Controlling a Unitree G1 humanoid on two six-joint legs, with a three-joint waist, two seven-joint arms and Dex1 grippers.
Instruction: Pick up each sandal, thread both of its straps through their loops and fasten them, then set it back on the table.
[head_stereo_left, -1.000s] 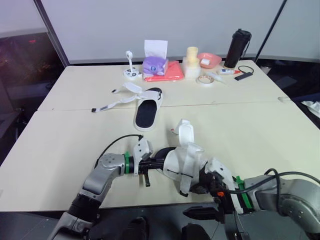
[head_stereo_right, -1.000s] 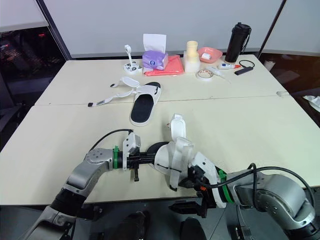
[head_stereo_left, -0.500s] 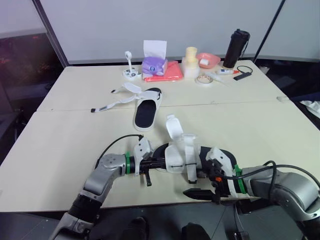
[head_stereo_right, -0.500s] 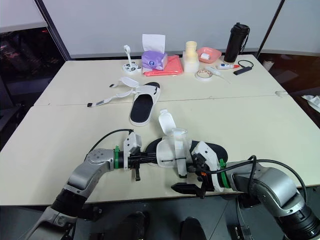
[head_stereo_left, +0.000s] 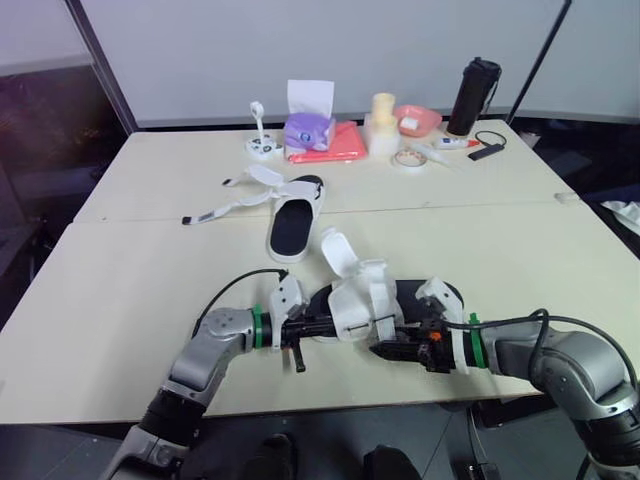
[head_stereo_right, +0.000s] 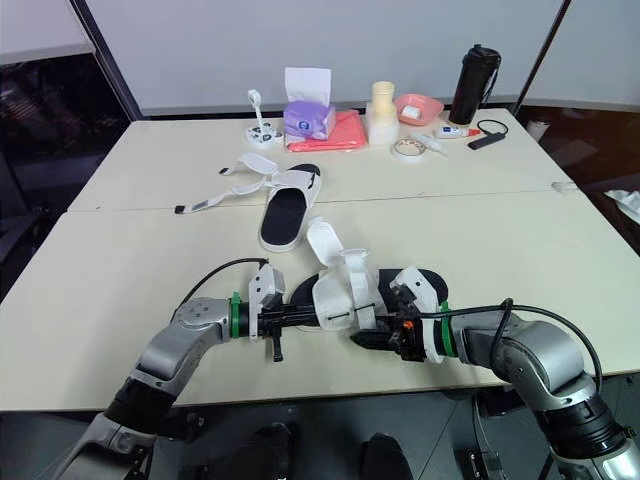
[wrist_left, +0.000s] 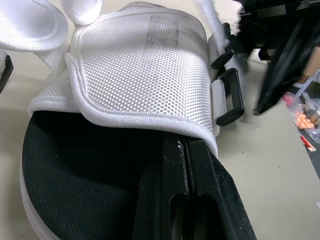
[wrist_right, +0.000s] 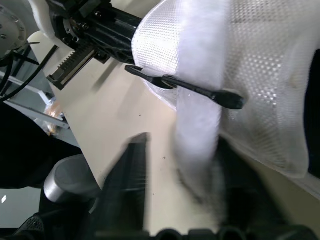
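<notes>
While left pincer (wrist_left: 184, 148) clamps sandal (head_stereo_left: 358, 302) | right pincer (head_stereo_right: 362, 341) seemingly apart astride strap (wrist_right: 197, 127) | pink bowl (head_stereo_left: 433, 119) holds something white

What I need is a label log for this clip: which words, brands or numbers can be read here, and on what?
No text can be read anywhere.
On the purple tissue box: any print is too small to read.
On the black bottle: no legible label.
On the tube: markings too small to read.
On the near sandal: plain white mesh, no brand showing.
</notes>
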